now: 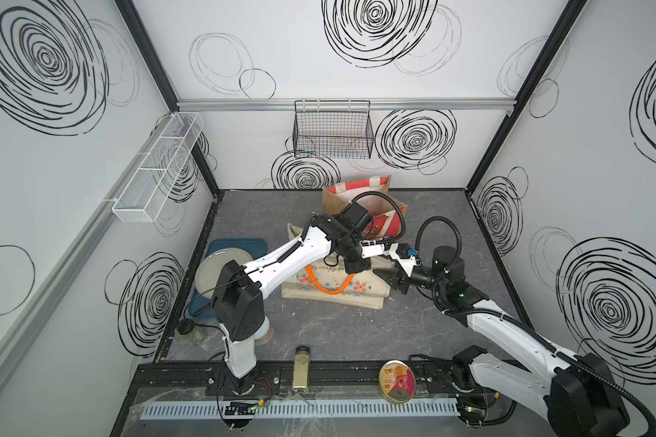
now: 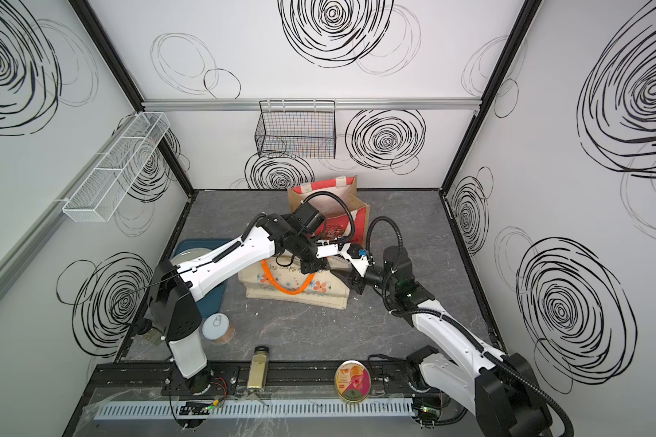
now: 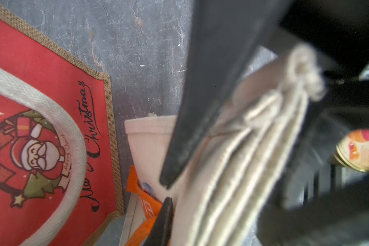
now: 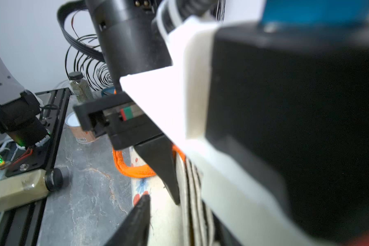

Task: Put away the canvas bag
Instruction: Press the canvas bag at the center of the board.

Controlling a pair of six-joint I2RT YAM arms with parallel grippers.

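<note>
Left wrist view gives you the grip: the folded layers of the canvas bag [image 3: 239, 161] are pressed against the inner face of your left hand [image 1: 356, 266], which is closed to a narrow gap on that stacked edge; treat it as a pinch on cloth, not a firm hold. The bag stands folded upright on the worktop [image 1: 319, 333], its upper part at that hand, its orange handle [image 1: 328, 289] looped on the hand's near side. Your right hand [image 1: 392, 282] sits just beside the left at the bag's edge, its jaws parted with the bag's canvas visible between them; one of its fingertips [image 4: 144, 199] shows low over the floral print in the right wrist view.

The step looks like securing the fold before a lift. Check that every layer is inside the pinch, since a slack one would likely let the bag fall open. Draw the right hand straight back from the left before raising anything, because the two wrists are crowded. Lift slowly and watch the orange handle for snagging. The red Christmas bag [image 3: 41, 89] stands just beyond the left hand, so clear it.

Your left arm reaches out long from its base, elbow high, wrist bent so the hand points down; your right arm comes in low, forearm angled inward, hand near level and aimed at the left hand.
</note>
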